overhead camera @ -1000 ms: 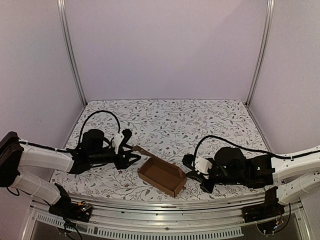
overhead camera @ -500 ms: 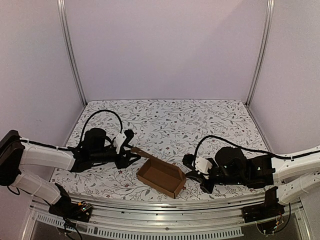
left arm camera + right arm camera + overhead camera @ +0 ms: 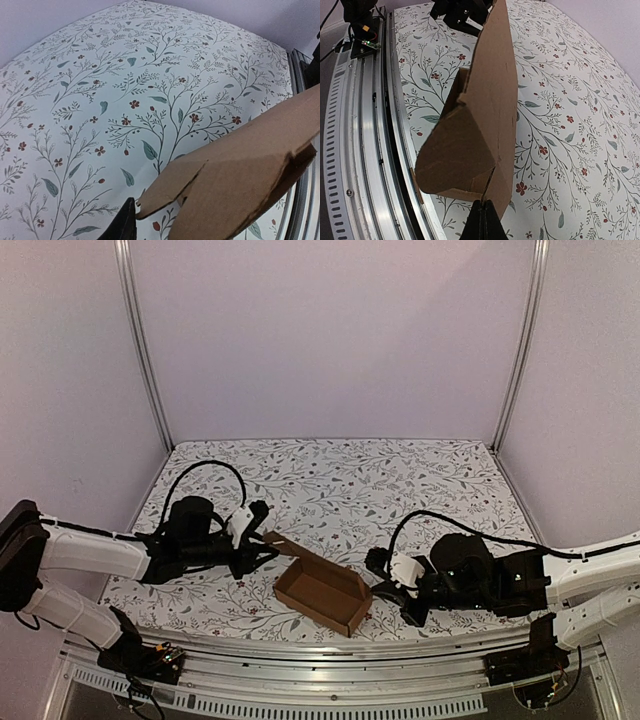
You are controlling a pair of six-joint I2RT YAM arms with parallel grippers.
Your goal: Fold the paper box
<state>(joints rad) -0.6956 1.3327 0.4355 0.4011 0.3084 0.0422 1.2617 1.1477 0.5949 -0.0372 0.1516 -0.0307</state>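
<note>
Over the last second the left gripper (image 3: 258, 531) has edged closer to the box and its jaws have drawn in around the loose flap (image 3: 281, 541). The box body has hardly shifted.

The paper box (image 3: 323, 593), a plain brown cardboard tray with upright walls and an open top, sits near the front edge of the table, between the two arms. It is set at an angle, with its long flap reaching out to the left. In the left wrist view that flap (image 3: 240, 185) fills the lower right, and a notched tab lies just beside one dark fingertip (image 3: 124, 223) (only that one finger shows). Whether the left jaws truly clamp the flap or merely bracket it cannot be told.

The right gripper (image 3: 383, 590) meets the box's right end. In its own camera the black fingers (image 3: 482, 223) are closed together, pinching the bottom edge of the tall cardboard wall (image 3: 487, 115).

Beneath everything lies a white tablecloth printed with grey-green leaves and small red flowers (image 3: 400, 480). A ribbed aluminium rail (image 3: 330, 655) runs along the near edge, and pale lilac walls (image 3: 330, 330) enclose the back and sides.
</note>
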